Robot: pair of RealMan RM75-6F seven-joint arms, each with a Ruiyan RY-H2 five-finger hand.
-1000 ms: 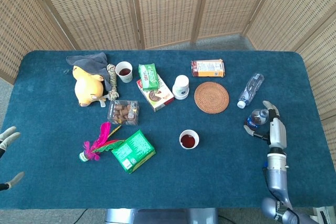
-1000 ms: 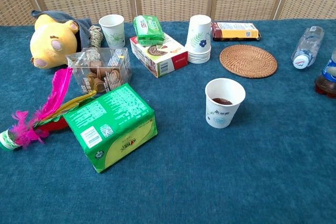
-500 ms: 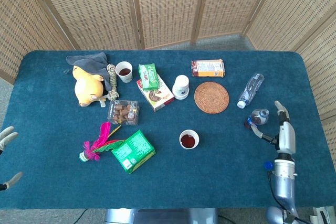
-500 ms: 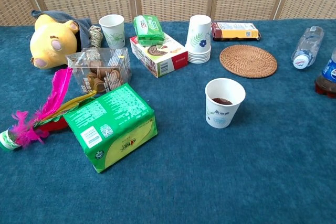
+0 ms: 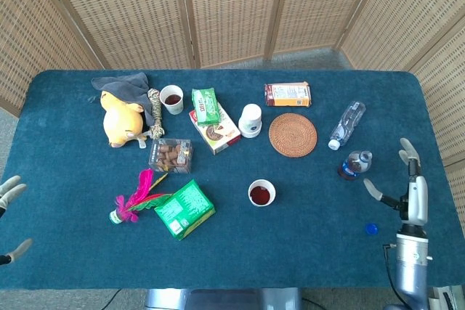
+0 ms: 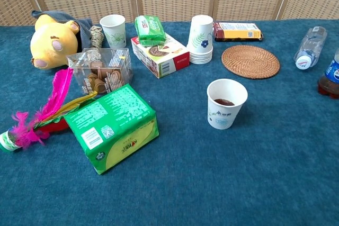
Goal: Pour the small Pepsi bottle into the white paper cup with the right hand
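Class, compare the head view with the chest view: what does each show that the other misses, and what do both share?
Only the head view shows the right hand, open and apart from the small Pepsi bottle, the left hand at the left edge, and a blue cap on the table. Only the chest view shows the leaf print on the white paper cup and on the cup stack. Both show the cup holding dark liquid, the woven coaster, the green box and the plush toy.

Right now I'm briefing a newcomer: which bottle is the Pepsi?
Start at the round woven coaster and go toward the table's right edge. Two bottles sit there: the Pepsi bottle stands upright with dark cola, while the clear water bottle lies flat.
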